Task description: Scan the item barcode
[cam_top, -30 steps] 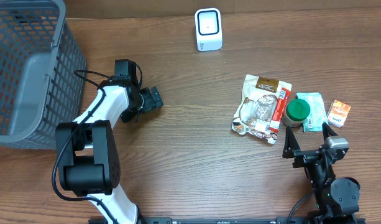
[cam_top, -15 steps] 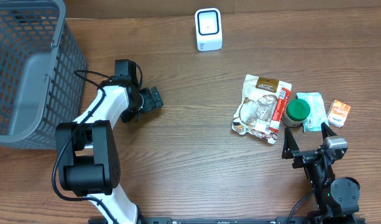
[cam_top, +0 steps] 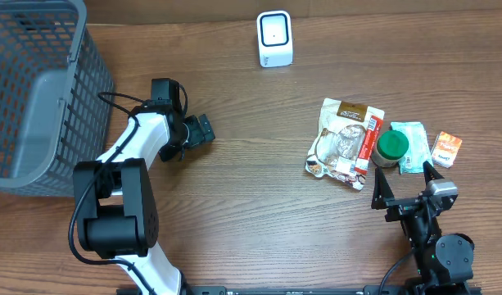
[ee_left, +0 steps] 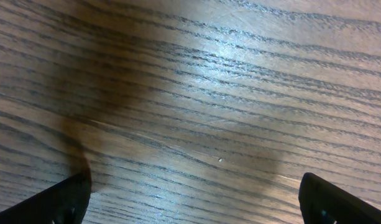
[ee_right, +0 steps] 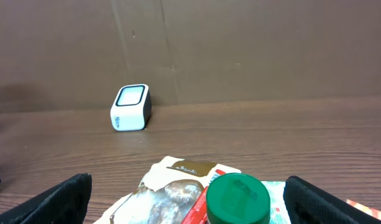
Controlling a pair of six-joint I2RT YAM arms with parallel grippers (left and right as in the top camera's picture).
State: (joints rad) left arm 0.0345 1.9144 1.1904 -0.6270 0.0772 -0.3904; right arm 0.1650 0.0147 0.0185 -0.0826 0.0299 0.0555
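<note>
- Fingers (ee_left: 59, 199) of the left gripper (cam_top: 200, 131) are spread wide, holding nothing, over the table's (cam_top: 251, 213) left half.
- Right gripper (cam_top: 401, 176) is wide too, empty, near the front right corner.
- Snack bag (cam_top: 345, 141), green-lid jar (cam_top: 391, 146) and orange box (cam_top: 446, 150) lie by the right edge.
- White scanner (cam_top: 274, 38) stands at the far edge.

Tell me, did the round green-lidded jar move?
No. The round green-lidded jar stays put beside the brown snack pouch, as far from the white scanner box as before.
</note>
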